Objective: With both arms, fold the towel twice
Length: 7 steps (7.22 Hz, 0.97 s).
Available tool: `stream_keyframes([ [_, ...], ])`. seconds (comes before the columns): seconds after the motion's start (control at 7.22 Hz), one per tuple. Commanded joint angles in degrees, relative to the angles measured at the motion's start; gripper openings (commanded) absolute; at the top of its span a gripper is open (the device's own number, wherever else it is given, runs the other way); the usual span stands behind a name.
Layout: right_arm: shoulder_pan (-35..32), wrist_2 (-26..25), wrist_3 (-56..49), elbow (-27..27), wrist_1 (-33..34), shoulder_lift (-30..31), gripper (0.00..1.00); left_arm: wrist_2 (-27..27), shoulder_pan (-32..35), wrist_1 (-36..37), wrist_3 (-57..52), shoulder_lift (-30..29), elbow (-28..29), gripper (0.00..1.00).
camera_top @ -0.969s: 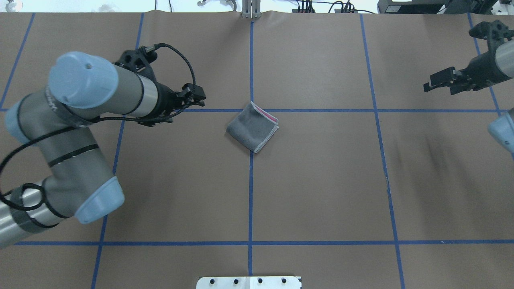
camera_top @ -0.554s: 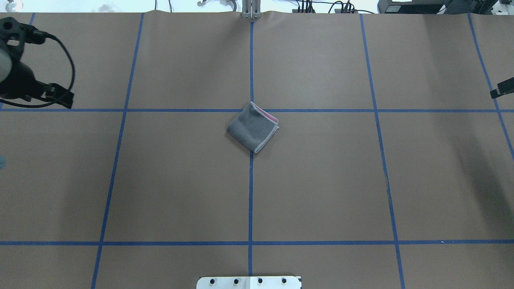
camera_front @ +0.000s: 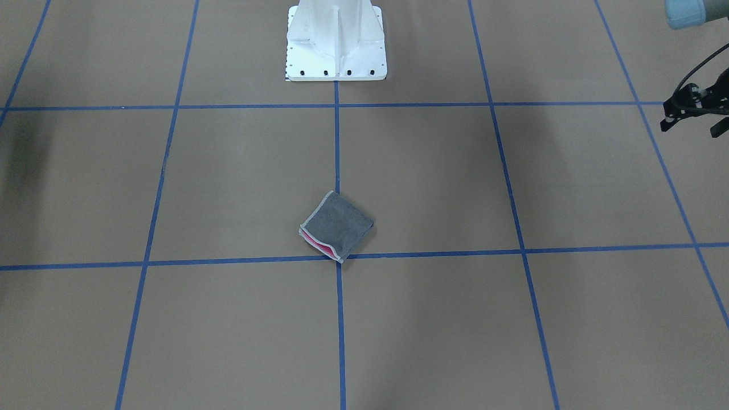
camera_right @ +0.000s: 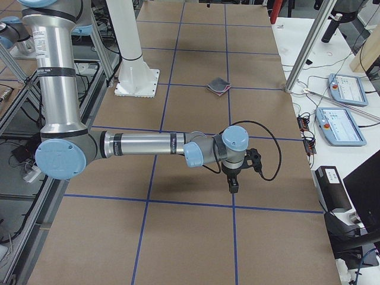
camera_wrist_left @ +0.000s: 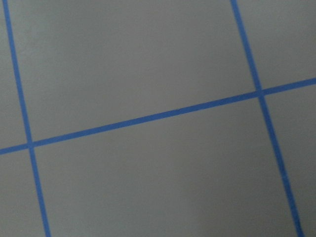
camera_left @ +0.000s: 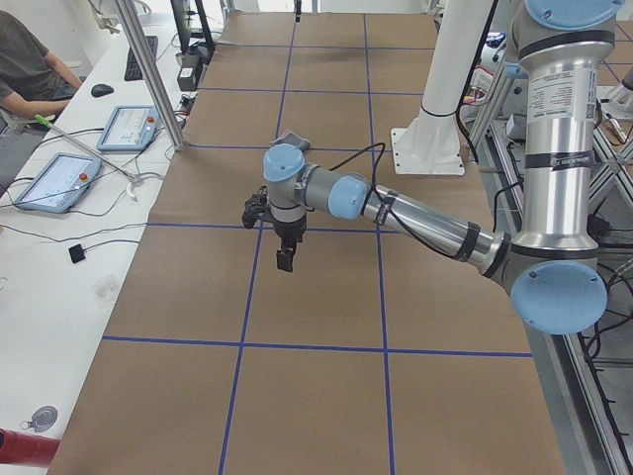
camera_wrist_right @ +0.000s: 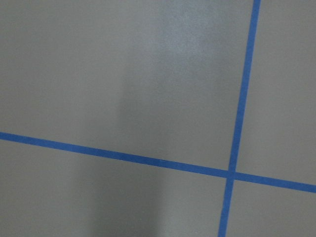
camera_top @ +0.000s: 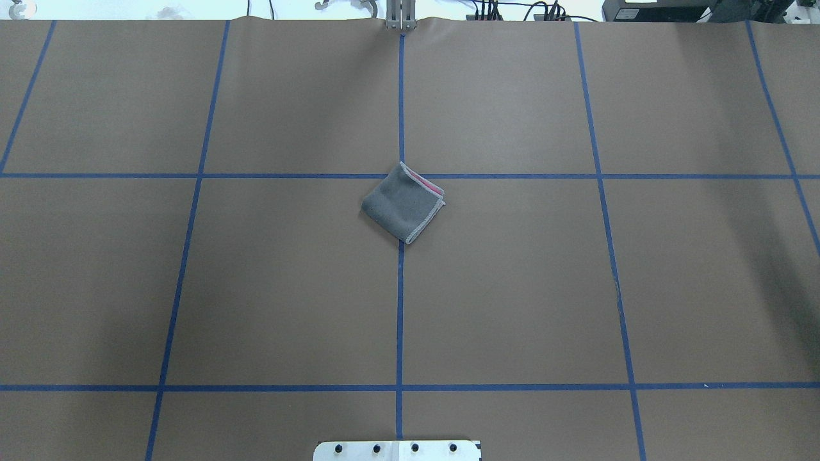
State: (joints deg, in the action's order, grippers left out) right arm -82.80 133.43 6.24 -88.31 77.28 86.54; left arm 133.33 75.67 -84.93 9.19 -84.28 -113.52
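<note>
The towel (camera_top: 403,202) lies folded into a small square at the table's centre crossing, dark grey face up, with a pink strip showing at its far right edge. It also shows in the front-facing view (camera_front: 336,226). Neither arm shows in the overhead view. My left gripper (camera_left: 285,261) hangs over the table far out to the left of the towel. Its black wrist end (camera_front: 692,108) shows at the front-facing view's right edge. My right gripper (camera_right: 233,185) hangs far out to the right. Both are open. Both wrist views show only bare paper.
Brown paper with blue tape grid lines (camera_top: 400,320) covers the table. The white bolted pedestal (camera_front: 336,40) stands at the robot's side. Tablets and cables (camera_right: 341,122) lie on the white bench beyond the far edge. A seated person (camera_left: 30,69) is there.
Both arms have swung outward and left the overhead view, the left one to the left, the right one to the right. The towel has not moved.
</note>
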Motion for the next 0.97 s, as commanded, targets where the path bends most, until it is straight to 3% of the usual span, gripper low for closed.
stream_keyframes([
  [0.0, -0.4, -0.1, -0.2, -0.2, 0.2, 1.3, 1.00, 1.8, 3.8, -0.2, -1.0, 3.4, 0.4, 1.00],
  [0.42, -1.2, 0.2, -0.3, -0.8, 0.2, 2.8, 1.00, 1.7, 4.8, 0.4, -3.0, 3.8, 0.9, 1.00],
  [0.83, -1.6, 0.1, -0.3, -0.8, 0.8, 2.6, 1.00, 1.8, 6.8, 0.5, -3.0, 3.2, 5.4, 1.00],
])
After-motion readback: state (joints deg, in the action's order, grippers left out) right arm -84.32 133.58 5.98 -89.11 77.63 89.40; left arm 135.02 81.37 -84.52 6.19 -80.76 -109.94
